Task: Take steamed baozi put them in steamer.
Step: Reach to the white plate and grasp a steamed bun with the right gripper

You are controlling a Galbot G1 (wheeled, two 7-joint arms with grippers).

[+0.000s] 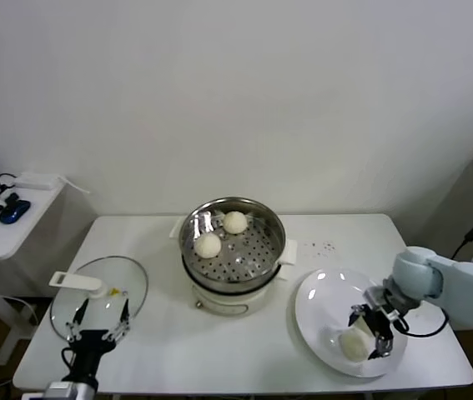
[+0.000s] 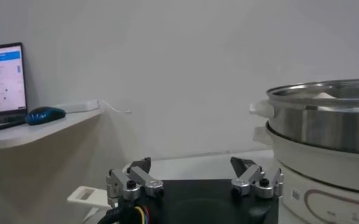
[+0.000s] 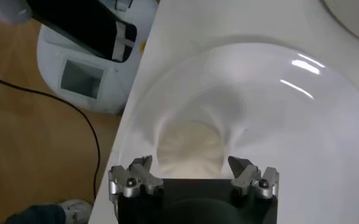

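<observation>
White wall is standing behind a white table (image 1: 244,354), and on the table the steamer (image 1: 233,247) is sitting in the middle: a round shiny steel basket with many small holes in its bottom, on a cream cooker base. Two buns (image 1: 221,234) are lying inside it, smooth and dome-shaped, near each other toward the back-left of the basket. To the right a flat white plate (image 1: 319,300) is holding one more bun (image 1: 353,345) near its front edge.

The right gripper (image 1: 370,328) is hanging just over this bun with its fingers (image 3: 136,176) spread apart, one on each side; in the right wrist view the bun (image 3: 190,152) is lying between them and they are gripping nothing.

The left gripper (image 1: 96,321) is waiting at the front-left corner, wide open and empty, over a round glass lid (image 1: 128,282) with a white handle (image 1: 76,282).
</observation>
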